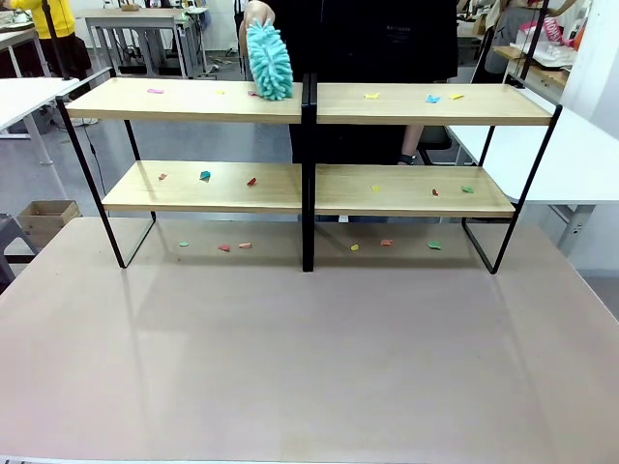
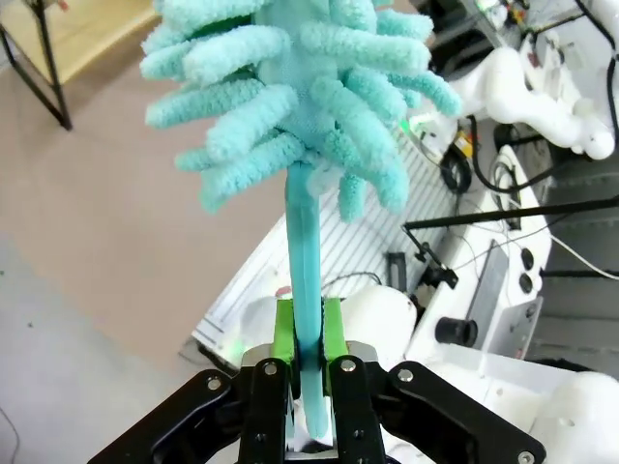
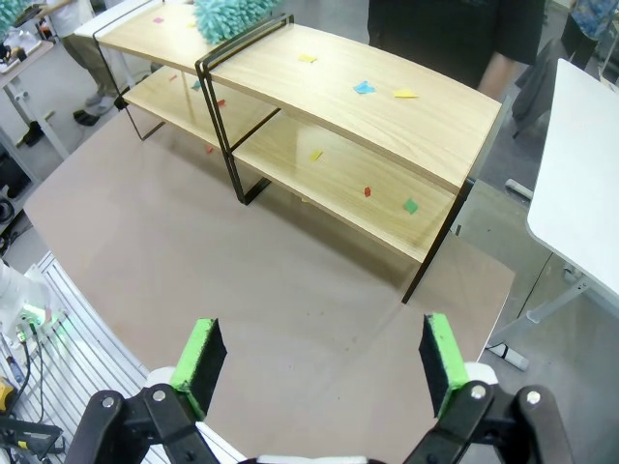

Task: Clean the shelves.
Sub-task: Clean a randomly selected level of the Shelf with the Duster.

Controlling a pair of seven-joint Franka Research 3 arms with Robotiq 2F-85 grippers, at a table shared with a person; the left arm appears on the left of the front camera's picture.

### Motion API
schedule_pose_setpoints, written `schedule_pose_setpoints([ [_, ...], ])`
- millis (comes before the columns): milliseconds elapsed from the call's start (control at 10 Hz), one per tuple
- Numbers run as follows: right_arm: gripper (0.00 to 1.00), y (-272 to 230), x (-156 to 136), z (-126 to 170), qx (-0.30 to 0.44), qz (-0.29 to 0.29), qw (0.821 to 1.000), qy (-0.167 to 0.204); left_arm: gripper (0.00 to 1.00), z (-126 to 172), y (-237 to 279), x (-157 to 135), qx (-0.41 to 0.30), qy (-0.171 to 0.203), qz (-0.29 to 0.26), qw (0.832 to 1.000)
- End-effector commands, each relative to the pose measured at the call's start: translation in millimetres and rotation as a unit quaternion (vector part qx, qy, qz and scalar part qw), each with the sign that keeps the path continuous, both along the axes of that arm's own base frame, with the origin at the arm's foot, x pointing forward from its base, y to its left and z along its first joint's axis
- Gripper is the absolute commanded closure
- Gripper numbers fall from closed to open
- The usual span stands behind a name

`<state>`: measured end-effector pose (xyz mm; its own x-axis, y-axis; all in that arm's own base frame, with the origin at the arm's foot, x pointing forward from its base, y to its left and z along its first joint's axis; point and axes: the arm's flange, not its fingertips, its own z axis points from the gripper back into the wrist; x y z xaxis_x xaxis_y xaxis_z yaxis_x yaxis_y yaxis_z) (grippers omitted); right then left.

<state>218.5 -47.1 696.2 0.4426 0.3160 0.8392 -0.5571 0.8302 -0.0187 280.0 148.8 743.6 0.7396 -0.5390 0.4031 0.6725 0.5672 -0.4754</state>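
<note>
Table (image 1: 309, 367) first: we see its pale pinkish top running broad toward the robot's side. The shelves (image 1: 193, 100) stand across its far part, four light wood boards in two tiers on a thin black frame, split by a central black post. Behind them stands a person (image 1: 387, 39) in black. The person's hand (image 1: 256, 14) holds a teal chenille duster (image 1: 271, 63) head-down on the upper left board, just beside the post. In the left wrist view we find a second teal duster (image 2: 290, 87). The left gripper (image 2: 308, 327) is clamped on its slim handle (image 2: 304, 242), green pads pressed to either side, with the fluffy head pointing away from the wrist. The right gripper (image 3: 319, 353) hangs over the table on the near side of the shelves, its fingers spread wide apart. Small coloured paper scraps (image 1: 432, 98) lie scattered on all four boards, and we spot more on the table under the lower tier.
</note>
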Motion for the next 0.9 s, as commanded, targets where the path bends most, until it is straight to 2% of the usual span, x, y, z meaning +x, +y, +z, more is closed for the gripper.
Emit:
schedule_pose_setpoints([
  [0,0.00,0,0,1,0.001,0.002,1.000,-0.001,0.88,7,-11,19,0.035,0.041,-0.038,0.998],
  [100,0.00,0,0,1,0.001,0.002,1.000,-0.001,0.88,15,39,4,-0.013,0.023,-0.014,1.000],
  [300,0.00,0,0,1,0.001,0.002,1.000,-0.001,0.88,26,117,-77,-0.052,-0.019,0.019,0.998],
  [400,0.00,0,0,1,0.001,0.002,1.000,-0.001,0.88,24,135,-119,-0.051,-0.011,0.037,0.998],
  [500,0.00,0,0,1,0.001,0.002,1.000,-0.001,0.88,24,134,-141,-0.029,0.012,0.036,0.999],
  [600,0.00,0,0,1,0.001,0.002,1.000,-0.001,0.88,30,131,-157,-0.006,0.048,0.014,0.999],
  [700,0.00,0,0,1,0.001,0.002,1.000,-0.001,0.88,35,122,-172,0.019,0.057,0.012,0.998],
  [800,0.00,0,0,1,0.001,0.002,1.000,-0.001,0.88,42,116,-184,0.036,0.050,0.036,0.997],
])
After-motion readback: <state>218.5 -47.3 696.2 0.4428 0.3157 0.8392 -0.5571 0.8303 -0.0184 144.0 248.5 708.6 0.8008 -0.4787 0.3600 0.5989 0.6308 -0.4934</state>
